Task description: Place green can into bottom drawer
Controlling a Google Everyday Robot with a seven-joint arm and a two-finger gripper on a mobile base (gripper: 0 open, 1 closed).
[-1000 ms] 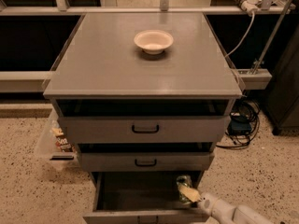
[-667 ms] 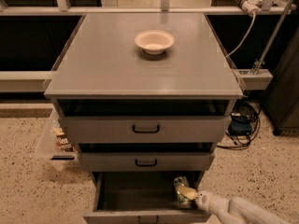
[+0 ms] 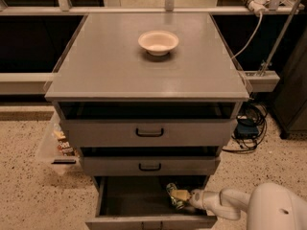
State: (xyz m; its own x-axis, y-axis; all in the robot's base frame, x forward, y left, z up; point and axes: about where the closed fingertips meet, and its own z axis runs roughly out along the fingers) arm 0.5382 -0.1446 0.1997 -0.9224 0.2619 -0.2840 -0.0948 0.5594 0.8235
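The bottom drawer point(image 3: 120, 198) of the grey cabinet is pulled open, its inside dark. The green can point(image 3: 173, 196) is inside the drawer at its right part, tilted, green and silver. My gripper point(image 3: 181, 196) reaches in from the lower right on its white arm point(image 3: 230, 204). Its yellowish fingers point(image 3: 181, 194) are closed around the can. I cannot tell whether the can rests on the drawer floor or hangs just above it.
A cream bowl point(image 3: 158, 42) sits on the cabinet top point(image 3: 96, 75). Two upper drawers with black handles point(image 3: 149, 132) stand slightly open. A clear bin with snacks point(image 3: 60, 145) is on the floor at left. Cables and a power box point(image 3: 247, 128) lie at right.
My gripper with the can has moved left and a little deeper into the bottom drawer. Nothing else has moved.
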